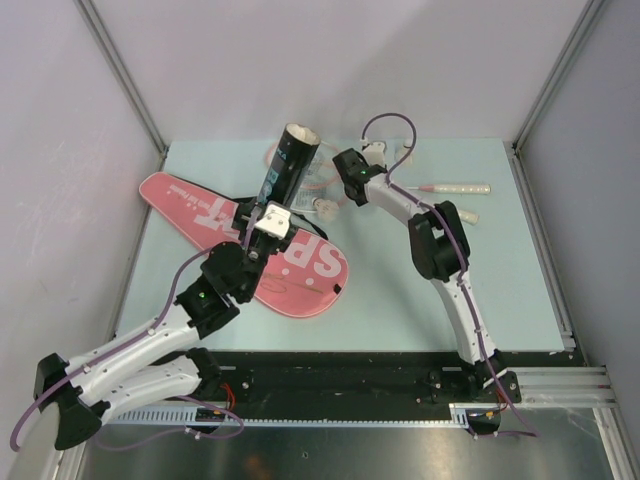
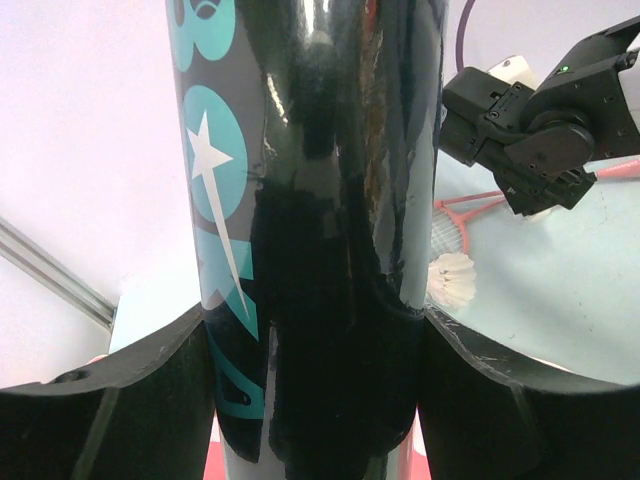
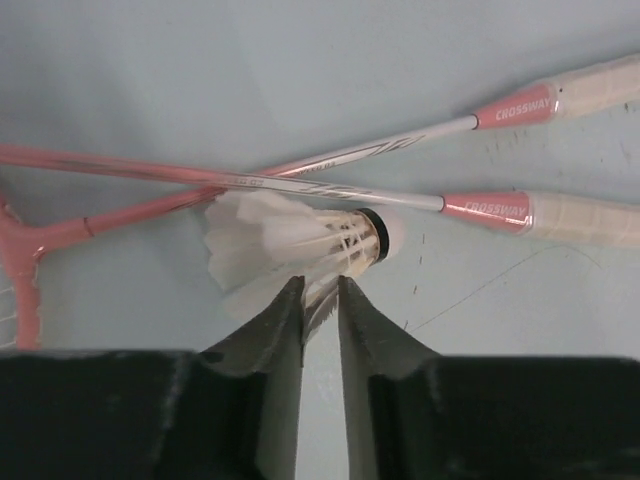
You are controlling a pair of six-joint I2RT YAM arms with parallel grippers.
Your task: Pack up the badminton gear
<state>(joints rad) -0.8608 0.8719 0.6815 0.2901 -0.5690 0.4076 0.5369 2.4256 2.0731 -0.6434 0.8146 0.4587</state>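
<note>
My left gripper [image 1: 268, 216] is shut on the dark cylindrical tube [image 1: 288, 160] and holds it tilted, open end up and away, above the pink bag [image 1: 312, 276] with white lettering. In the left wrist view the tube [image 2: 310, 200] fills the gap between my fingers [image 2: 120, 400]. My right gripper [image 1: 352, 186] is pinched on the feather skirt of a white shuttlecock [image 3: 300, 243], just above two crossed pink rackets [image 3: 330, 185] with white handles [image 3: 585, 218]. A second shuttlecock [image 2: 452, 280] lies on the table beside the racket heads [image 2: 462, 215].
The racket handles [image 1: 458, 187] stretch toward the table's right side. The racket heads lie behind the tube at the back. Grey walls and metal posts [image 1: 120, 70] close in the pale green table [image 1: 400, 300] on three sides.
</note>
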